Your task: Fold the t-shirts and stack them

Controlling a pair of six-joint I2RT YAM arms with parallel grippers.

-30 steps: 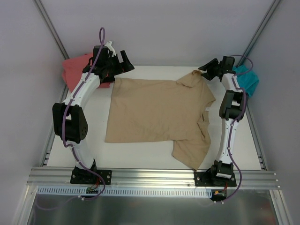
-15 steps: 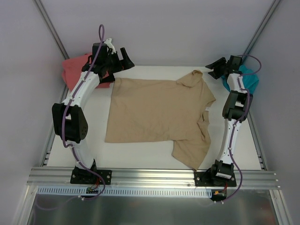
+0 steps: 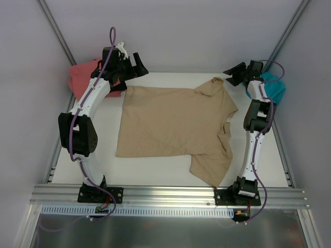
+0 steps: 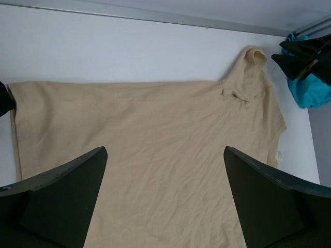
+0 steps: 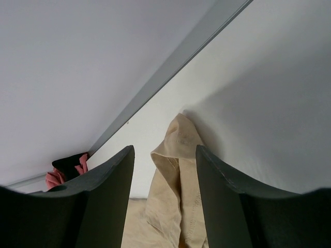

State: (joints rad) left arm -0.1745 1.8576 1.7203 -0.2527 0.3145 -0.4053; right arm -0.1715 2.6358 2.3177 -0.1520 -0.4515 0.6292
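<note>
Tan t-shirt (image 3: 170, 121) flat on bench (image 3: 170, 168): light, limp, will sag. Pinch hem and sleeve (image 3: 212, 85) by far edge. Left claw (image 3: 138, 64) spread wide, empty; right claw (image 3: 230, 76) half-spread, empty.

This is a robotics lab test cell, not a home or shop. A bare white table (image 3: 155, 168) is boxed in by plain pale panels (image 3: 176, 36) on metal posts (image 3: 54, 31). An aluminium rail (image 3: 170, 195) runs along the near edge, with the left arm (image 3: 85, 111) and right arm (image 3: 256, 129) bolted to it, both trailing purple cables (image 3: 110, 46).
</note>
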